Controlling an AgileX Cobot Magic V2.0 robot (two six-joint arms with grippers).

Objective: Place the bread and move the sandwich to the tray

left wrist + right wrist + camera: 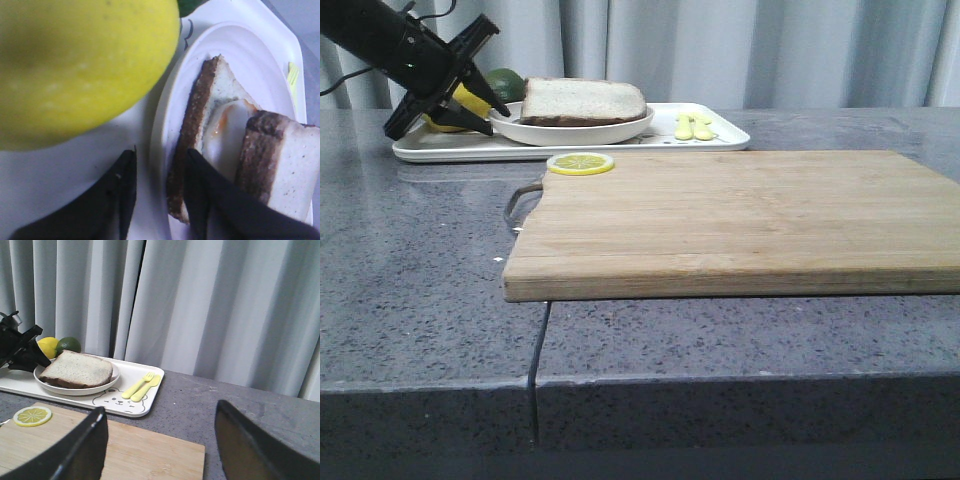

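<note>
The sandwich (585, 100) lies in a round white plate (570, 130) that stands on the white tray (720, 140) at the back left. In the left wrist view the top bread slice (290, 165) sits askew over the fried egg (227, 130) and the bottom slice (220, 85). My left gripper (498, 120) is open at the plate's left rim. Its jaws straddle the rim (160, 160), one finger on the tray side, one over the bottom slice's crust. My right gripper (160, 420) is wide open and empty above the cutting board, out of the front view.
A lemon (470, 100) and a lime (505, 80) sit on the tray right behind my left gripper. A yellow fork and spoon (695, 127) lie on the tray's right part. A wooden cutting board (740, 215) with a lemon slice (580, 163) fills the middle.
</note>
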